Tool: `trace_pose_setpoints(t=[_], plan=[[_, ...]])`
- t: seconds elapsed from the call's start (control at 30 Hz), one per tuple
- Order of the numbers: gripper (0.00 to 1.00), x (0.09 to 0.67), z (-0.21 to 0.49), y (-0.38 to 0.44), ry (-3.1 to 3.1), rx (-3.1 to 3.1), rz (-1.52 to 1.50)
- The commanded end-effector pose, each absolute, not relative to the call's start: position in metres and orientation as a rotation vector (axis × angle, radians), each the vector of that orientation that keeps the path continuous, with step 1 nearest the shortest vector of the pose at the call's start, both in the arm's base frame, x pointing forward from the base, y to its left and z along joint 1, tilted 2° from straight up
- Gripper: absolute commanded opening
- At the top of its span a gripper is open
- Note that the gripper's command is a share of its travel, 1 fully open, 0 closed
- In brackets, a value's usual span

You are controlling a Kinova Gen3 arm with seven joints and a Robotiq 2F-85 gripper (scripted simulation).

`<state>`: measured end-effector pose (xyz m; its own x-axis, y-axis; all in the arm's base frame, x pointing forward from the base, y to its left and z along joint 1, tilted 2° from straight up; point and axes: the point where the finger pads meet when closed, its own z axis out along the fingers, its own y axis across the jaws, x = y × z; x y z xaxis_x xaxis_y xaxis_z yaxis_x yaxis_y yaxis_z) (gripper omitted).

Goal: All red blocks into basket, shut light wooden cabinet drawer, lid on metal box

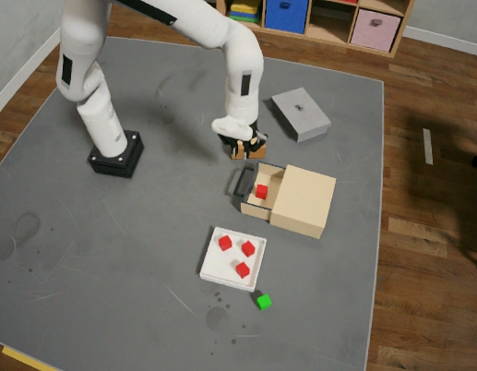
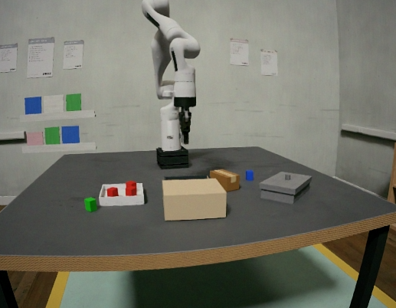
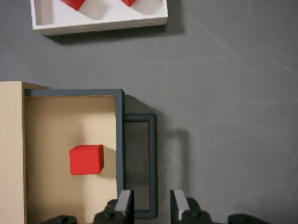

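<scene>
The light wooden cabinet (image 1: 303, 200) has its drawer (image 1: 256, 186) pulled open, with one red block (image 1: 261, 191) inside; that block also shows in the wrist view (image 3: 86, 159). The white basket (image 1: 232, 264) holds three red blocks (image 1: 243, 269). The metal box (image 1: 301, 113) lies at the back right with its lid on. My gripper (image 1: 249, 145) hangs well above the table, just off the drawer's dark handle (image 3: 140, 160). Its fingers stand narrow, with nothing between them.
A brown cardboard box (image 2: 225, 179) lies under the gripper, beside the cabinet. A blue block (image 2: 250, 175) stands behind it, near the metal box (image 2: 286, 186). A green block (image 1: 264, 302) lies just off the basket's corner. The arm's base (image 1: 116, 157) stands at the left.
</scene>
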<state>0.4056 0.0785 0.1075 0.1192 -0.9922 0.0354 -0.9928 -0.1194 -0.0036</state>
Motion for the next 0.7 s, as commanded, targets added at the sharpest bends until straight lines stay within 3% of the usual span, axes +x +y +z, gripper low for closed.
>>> trace_pose_setpoints(t=[0.0,0.67], plan=[[0.3,0.4061,0.1082,0.0787,-2.071,2.335,0.047],[0.3,0.4105,0.107,0.0799,-1.888,2.477,0.04]])
